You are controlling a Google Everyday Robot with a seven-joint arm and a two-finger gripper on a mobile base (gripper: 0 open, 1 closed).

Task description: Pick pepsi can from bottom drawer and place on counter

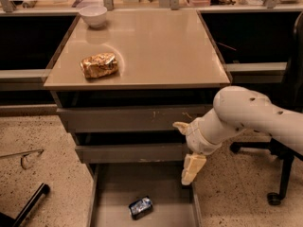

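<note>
The pepsi can [141, 207] is a small blue can with silver markings, lying on its side on the floor of the open bottom drawer [156, 181], near its front. My gripper [187, 148] hangs at the end of the white arm, above the drawer's right side and in front of the middle drawer. It is open and empty, up and to the right of the can, with one cream finger [193, 168] pointing down. The beige counter [156, 46] is the cabinet top above.
A golden-brown snack bag [98, 65] and a white bowl [93, 15] sit on the counter's left side. Two shut grey drawers [123, 119] lie above the open one. An office chair base [279, 183] stands at the right. A black bar [28, 207] lies on the floor at the left.
</note>
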